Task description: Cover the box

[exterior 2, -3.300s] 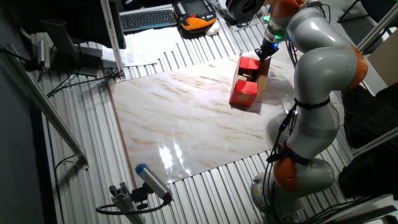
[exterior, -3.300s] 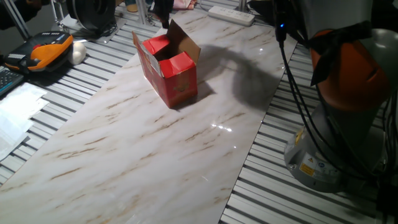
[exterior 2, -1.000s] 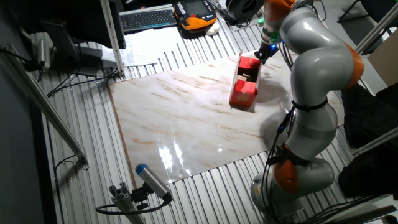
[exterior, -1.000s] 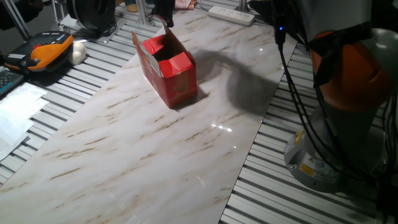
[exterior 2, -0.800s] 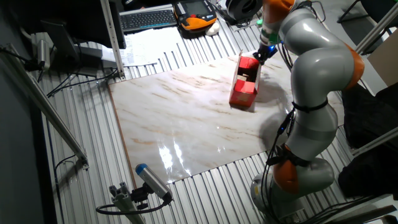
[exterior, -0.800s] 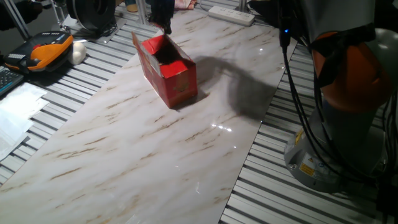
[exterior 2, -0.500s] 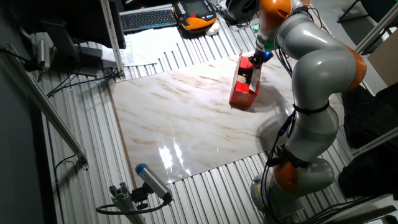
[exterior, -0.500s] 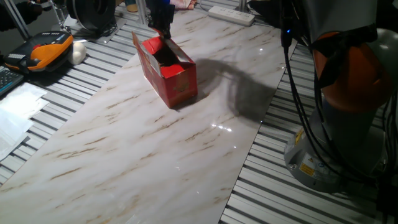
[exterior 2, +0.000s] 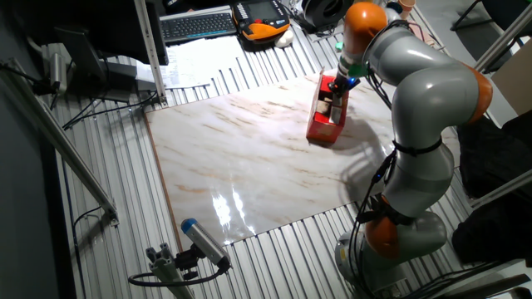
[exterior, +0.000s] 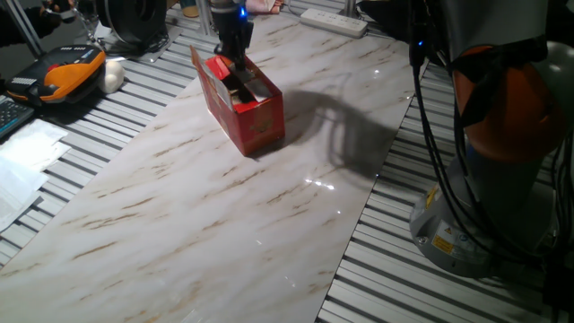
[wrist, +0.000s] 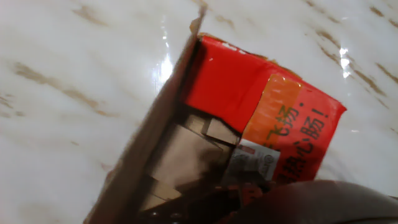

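while it hangs low over the open top, the gripper (exterior: 235, 56) touches the box (exterior: 244, 106) at its far end; whether its jaws are open or closed cannot be told; the box stands on the marble table (exterior: 197, 206), a brown flap upright along one side.

The box (exterior: 244, 103) (exterior 2: 325, 110) (wrist: 249, 118) is a small red carton standing upright on the marble table (exterior: 224, 224), toward its far end. One red top flap, with orange tape and black print, lies folded down. The brown long flap is tilted partway over the opening, which shows brown inner faces.
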`<state>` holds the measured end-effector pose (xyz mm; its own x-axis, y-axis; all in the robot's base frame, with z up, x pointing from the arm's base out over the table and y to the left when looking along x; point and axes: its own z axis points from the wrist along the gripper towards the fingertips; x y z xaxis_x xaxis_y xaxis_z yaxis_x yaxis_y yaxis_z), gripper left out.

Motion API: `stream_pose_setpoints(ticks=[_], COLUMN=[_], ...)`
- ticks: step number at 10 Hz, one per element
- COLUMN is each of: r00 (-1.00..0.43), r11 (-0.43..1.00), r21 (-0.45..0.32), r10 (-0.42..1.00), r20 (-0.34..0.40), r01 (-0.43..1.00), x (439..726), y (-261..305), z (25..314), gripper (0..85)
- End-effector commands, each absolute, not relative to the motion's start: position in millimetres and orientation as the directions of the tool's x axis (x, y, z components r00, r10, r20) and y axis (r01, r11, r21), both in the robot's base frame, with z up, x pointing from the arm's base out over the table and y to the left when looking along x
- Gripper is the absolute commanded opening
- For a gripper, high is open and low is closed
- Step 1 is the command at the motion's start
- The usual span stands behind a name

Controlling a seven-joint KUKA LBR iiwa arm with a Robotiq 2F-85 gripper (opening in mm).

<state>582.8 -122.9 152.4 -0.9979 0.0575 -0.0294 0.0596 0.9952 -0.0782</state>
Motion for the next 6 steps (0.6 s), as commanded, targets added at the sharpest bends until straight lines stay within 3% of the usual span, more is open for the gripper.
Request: stream_pose_setpoints(ticks=[1,6], r00=[-0.998,-0.998], r11=[0.996,0.995], r21=[-0.076,-0.084], r10=[0.052,0.052], r20=[-0.027,-0.045], r01=[0.054,0.055], x=[580.4,572.6], y=[-124.5,-123.3], z=[150.9,143.0], gripper=[0.0,0.0])
